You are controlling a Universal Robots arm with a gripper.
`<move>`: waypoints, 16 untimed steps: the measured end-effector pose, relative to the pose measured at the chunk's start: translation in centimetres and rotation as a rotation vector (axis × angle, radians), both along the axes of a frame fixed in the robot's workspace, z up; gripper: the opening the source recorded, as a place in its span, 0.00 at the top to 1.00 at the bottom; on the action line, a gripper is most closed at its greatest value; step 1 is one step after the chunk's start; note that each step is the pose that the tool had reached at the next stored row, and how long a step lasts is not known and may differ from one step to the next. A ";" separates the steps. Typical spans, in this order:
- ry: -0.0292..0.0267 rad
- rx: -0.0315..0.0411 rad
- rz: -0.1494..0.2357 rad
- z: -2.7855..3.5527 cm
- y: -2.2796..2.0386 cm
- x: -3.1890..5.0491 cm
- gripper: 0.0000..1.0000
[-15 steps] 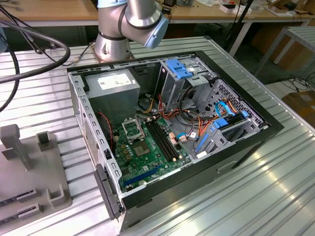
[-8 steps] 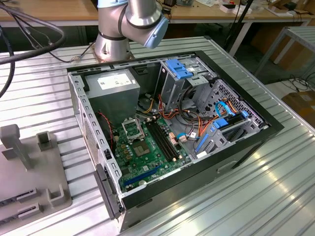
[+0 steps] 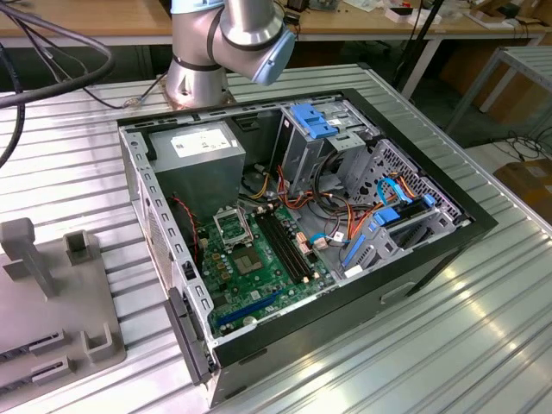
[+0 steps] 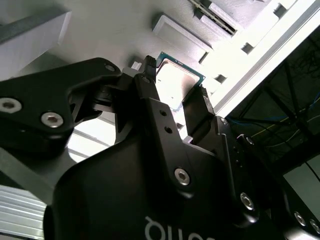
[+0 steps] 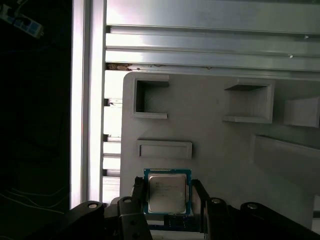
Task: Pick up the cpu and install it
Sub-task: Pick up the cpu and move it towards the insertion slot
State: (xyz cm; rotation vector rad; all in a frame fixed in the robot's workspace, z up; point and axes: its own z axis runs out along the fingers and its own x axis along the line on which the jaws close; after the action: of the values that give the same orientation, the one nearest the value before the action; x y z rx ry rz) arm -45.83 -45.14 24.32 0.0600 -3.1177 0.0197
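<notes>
Well, the gripper (image 4: pixel 176 79) hung over the grey tray (image 5: pixel 225 160). The cpu (image 5: pixel 167 191) sat right between its two jaws with its silver top showing, just beside a long shallow pocket (image 5: pixel 164 149) in the tray. One jaw stood at each side of the little chip, very close to its edges. I could not tell if they were pinching it or only standing beside it. I also could not tell if the chip was resting on the tray or lifted a bit. Over in the open computer case (image 3: pixel 479 216), the black socket (image 3: pixel 231 226) on the green board (image 3: pixel 259 278) looked hollow, so I thought the job was only just begun. A few things could go wrong. The chip looked thin and smooth, so a lopsided pinch could let it tip or slip out. Too hard a squeeze could hurt it. The socket sat low among walls and wires (image 3: pixel 332 209), so a bump could knock the chip crooked, and a crooked chip would not drop in flat.
</notes>
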 end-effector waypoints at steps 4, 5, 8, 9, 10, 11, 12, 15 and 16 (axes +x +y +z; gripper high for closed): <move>0.0002 -0.0001 0.000 0.12 0.00 0.00 0.53; 0.0000 0.0000 0.000 0.16 0.00 0.00 0.53; 0.0003 -0.0001 0.000 0.48 0.00 0.00 0.53; 0.0004 -0.0001 0.000 0.61 0.00 0.00 0.53; 0.0006 0.0000 0.000 0.70 0.00 0.00 0.53; 0.0008 0.0000 0.000 0.78 0.00 0.00 0.53; 0.0007 0.0001 0.000 0.83 0.00 0.00 0.53; 0.0008 0.0001 0.000 0.93 0.00 0.00 0.53; 0.0009 0.0001 0.000 0.95 0.00 0.00 0.53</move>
State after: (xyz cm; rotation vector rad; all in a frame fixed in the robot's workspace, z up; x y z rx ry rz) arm -45.83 -45.14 25.27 0.0599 -3.1168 0.0195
